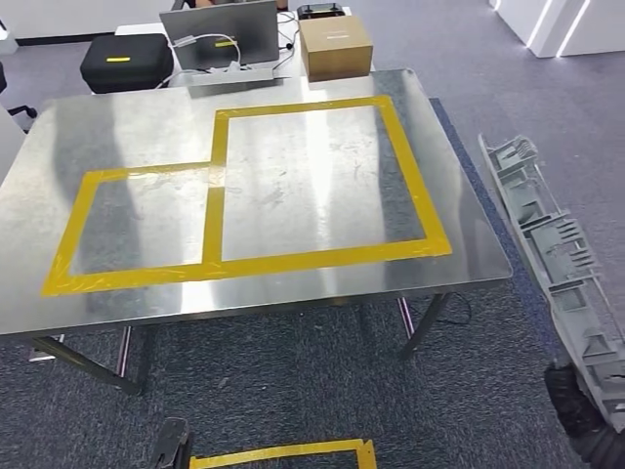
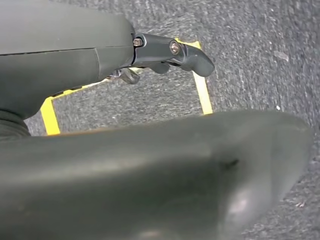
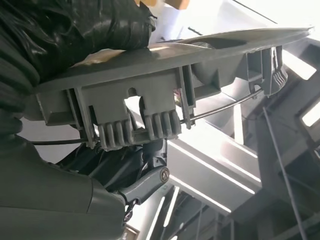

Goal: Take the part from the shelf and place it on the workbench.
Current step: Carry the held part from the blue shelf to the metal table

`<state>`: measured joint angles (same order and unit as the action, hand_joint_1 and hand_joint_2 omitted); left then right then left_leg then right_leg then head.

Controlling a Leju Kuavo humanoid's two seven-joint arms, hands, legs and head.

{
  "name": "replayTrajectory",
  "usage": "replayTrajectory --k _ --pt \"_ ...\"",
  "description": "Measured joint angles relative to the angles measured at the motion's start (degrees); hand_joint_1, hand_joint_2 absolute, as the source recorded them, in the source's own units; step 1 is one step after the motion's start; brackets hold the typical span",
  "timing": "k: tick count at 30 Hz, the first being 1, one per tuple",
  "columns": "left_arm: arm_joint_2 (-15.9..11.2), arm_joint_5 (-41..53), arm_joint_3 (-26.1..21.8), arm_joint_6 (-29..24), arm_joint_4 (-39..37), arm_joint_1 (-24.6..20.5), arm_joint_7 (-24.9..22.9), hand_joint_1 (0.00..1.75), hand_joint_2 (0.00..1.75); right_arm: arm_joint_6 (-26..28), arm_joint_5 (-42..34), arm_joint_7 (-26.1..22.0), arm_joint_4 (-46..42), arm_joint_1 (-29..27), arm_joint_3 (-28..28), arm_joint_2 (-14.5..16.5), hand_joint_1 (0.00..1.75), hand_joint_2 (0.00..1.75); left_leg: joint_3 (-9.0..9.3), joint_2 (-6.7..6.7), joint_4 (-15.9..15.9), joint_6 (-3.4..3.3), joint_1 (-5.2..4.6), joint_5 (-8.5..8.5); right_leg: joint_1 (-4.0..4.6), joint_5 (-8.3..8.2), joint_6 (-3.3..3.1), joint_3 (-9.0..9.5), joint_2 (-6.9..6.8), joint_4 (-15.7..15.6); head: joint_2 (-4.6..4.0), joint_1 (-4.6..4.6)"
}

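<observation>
The part is a long grey plastic moulding with ribs and clips. My right hand grips its near end, out to the right of the workbench and above the carpet. The part slants up and away from the hand, roughly level with the table's right edge. In the right wrist view the hand clamps the part from both sides. The steel workbench lies ahead, marked with two yellow tape rectangles. My left hand hangs over the floor, its fingers stretched out and holding nothing.
Behind the bench stand a brown cardboard box, a grey laptop and a black case. A yellow tape frame marks the carpet at my feet. The bench's legs slant inward beneath its front edge.
</observation>
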<state>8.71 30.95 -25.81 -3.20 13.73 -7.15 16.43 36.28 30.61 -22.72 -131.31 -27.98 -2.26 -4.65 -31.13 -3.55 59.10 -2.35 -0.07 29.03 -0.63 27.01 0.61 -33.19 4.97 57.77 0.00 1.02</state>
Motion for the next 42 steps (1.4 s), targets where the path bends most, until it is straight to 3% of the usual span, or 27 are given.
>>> replayTrajectory --k 1,3,4,7,8,12,18,23,29,35,42 --pt "-0.1 -0.3 0.1 0.0 0.0 0.0 0.1 0.0 0.0 -1.9 0.3 1.7 0.2 -0.1 0.0 -0.4 1.75 1.75 0.46 -0.78 -1.2 -0.28 -0.12 -0.12 -0.2 -0.12 0.32 -0.23 0.48 0.0 0.0 -0.04" --pt "-0.1 -0.9 0.3 0.1 0.0 0.1 0.4 0.0 0.0 -6.6 1.2 5.4 0.7 -0.8 0.0 -1.6 1.75 1.75 0.71 -0.41 -2.1 -0.24 -0.11 -0.26 -0.45 -0.43 1.13 -0.56 1.28 -0.2 0.0 -0.19" --pt "-0.1 -1.1 0.5 0.2 0.0 0.2 0.5 0.0 0.0 -9.0 1.8 7.0 1.1 -1.5 -0.1 -2.3 1.75 1.75 0.76 -0.12 -2.5 -0.01 -0.1 -0.36 -0.42 -0.54 1.4 -0.5 0.92 -0.4 0.0 -0.09" --pt "-0.3 -1.3 1.1 0.7 0.0 0.4 0.7 0.0 0.0 -13.0 2.7 9.7 2.4 -3.2 -0.1 -4.7 1.75 1.75 0.83 0.32 -3.1 1.04 -0.09 -0.32 -0.12 -0.66 0.81 -0.04 -0.83 -1.2 0.0 0.34" --pt "-0.4 -1.3 1.3 0.8 0.0 0.5 0.8 0.0 0.0 -13.4 2.8 10.0 2.7 -3.6 0.0 -5.4 1.75 1.75 0.85 0.36 -3.0 1.09 -0.09 -0.29 -0.13 -0.69 0.6 0.04 -0.87 -1.4 0.0 0.39" --pt "-0.4 -1.4 1.5 1.0 0.0 0.7 0.9 0.0 0.0 -13.9 2.9 10.3 3.5 -4.2 -0.1 -6.8 1.75 1.75 0.86 0.48 -2.8 0.73 -0.27 -0.35 -0.31 -1.05 1.18 0.12 -0.8 -1.6 0.0 0.43" --pt "-0.6 -1.3 1.8 1.0 0.0 0.8 0.9 0.0 0.0 -15.5 2.5 11.7 3.9 -3.8 -0.2 -8.0 1.75 1.75 0.89 0.78 -2.7 0.53 -0.33 -0.24 -0.34 -1.13 1.36 0.16 -0.53 -1.7 0.0 0.41" --pt "-0.8 -1.1 2.8 1.8 0.0 0.7 0.5 0.0 0.0 -21.4 0.4 14.4 5.9 -0.9 -1.9 -10.8 1.75 1.75 1.01 1.3 -2.8 0.49 -0.28 -0.21 -0.29 -1.31 1.55 0.11 -0.01 -1.7 0.0 0.4" --pt "-0.9 -0.9 4.4 2.9 0.0 -0.1 -0.1 0.0 0.0 -29.5 0.7 16.6 13.2 6.6 -6.6 -15.8 1.75 1.75 1.18 2.32 -2.8 0.44 -0.25 -0.19 -0.26 -1.8 1.57 -0.05 1.0 -1.7 0.0 0.4" --pt "-1.0 -1.3 5.6 3.0 0.0 -0.5 -0.8 0.0 0.0 -30.1 5.5 17.6 15.9 10.9 -7.9 -18.2 1.75 1.75 1.16 2.58 -2.8 0.5 -0.2 -0.03 -0.24 -2.01 1.58 -0.2 1.23 -1.8 0.0 0.39" --pt "-1.0 -2.2 5.7 2.1 0.0 -0.3 -0.7 0.0 0.0 -26.2 9.0 16.5 13.6 10.2 -7.4 -18.4 1.75 1.75 0.98 2.39 -2.8 0.55 -0.12 -0.67 -0.17 -2.44 1.52 -0.29 0.89 -1.7 0.0 0.39"
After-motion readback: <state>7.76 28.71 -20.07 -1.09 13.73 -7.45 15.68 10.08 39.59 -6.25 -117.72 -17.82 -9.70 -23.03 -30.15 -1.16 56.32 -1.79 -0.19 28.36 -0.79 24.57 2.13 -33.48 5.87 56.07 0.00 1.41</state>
